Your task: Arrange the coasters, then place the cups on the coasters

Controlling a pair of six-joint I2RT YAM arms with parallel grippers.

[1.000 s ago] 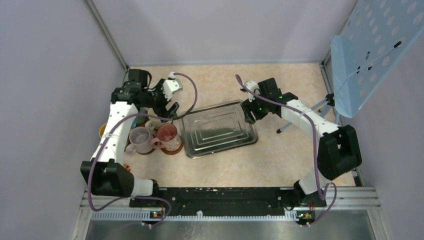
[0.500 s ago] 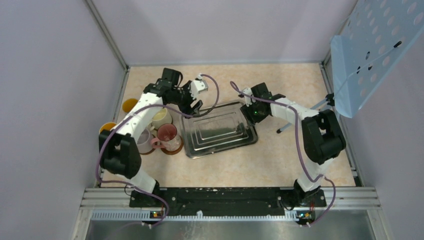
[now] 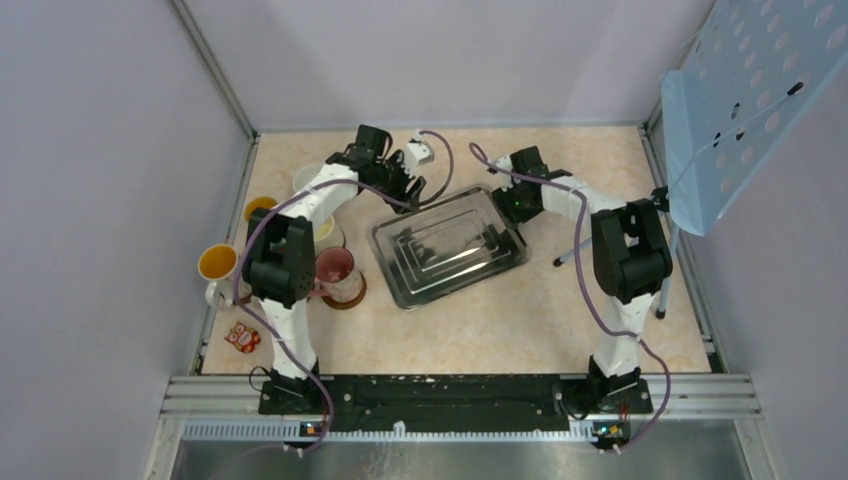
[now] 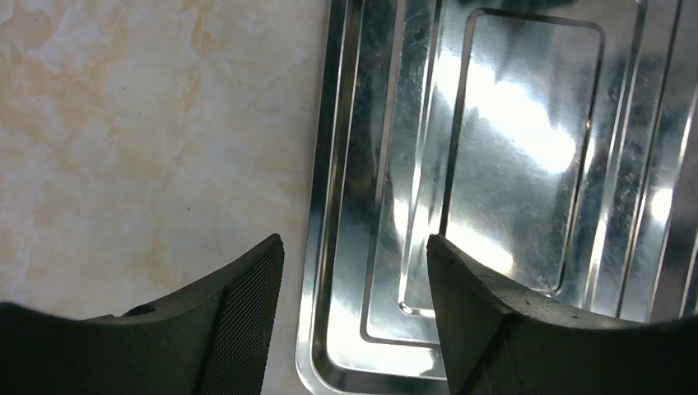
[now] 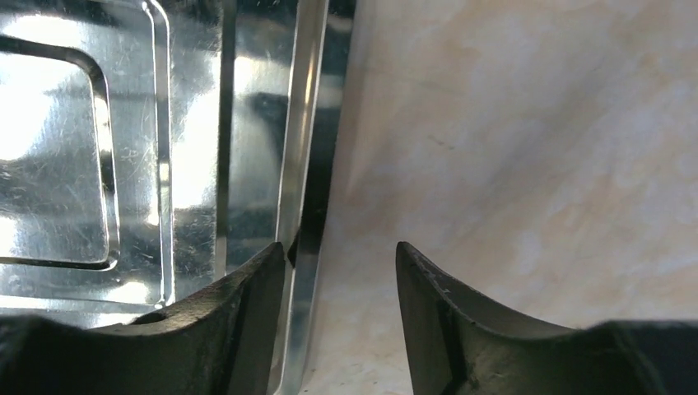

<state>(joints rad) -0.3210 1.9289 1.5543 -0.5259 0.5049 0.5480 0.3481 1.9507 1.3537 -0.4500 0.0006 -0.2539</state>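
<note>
Cups stand at the left: a maroon-pink one (image 3: 335, 267) on a brown coaster (image 3: 348, 296), a cream one (image 3: 326, 231), a yellow-lined one (image 3: 260, 208) and an orange-lined one (image 3: 218, 263). The left arm hides part of this group. My left gripper (image 3: 408, 188) (image 4: 354, 243) is open, its fingers astride the far left rim of the steel tray (image 3: 450, 250) (image 4: 329, 164). At the tray's (image 5: 300, 123) far right rim my right gripper (image 3: 517, 208) (image 5: 342, 247) is open. One fingertip (image 5: 267, 271) is over the rim, the other over the table. Neither holds a cup or coaster.
The tray lies slanted mid-table. A pale round cup-like thing (image 3: 306, 178) sits behind the left arm. A small red-orange item (image 3: 241, 337) lies near the left front. A blue perforated panel (image 3: 740, 100) on a thin stand (image 3: 570, 255) rises at the right. Walls close three sides.
Both arms swung in to the tray's far corners and their jaws narrowed. The tray has turned, its right end now farther back. The orange-lined cup has come into full view.
</note>
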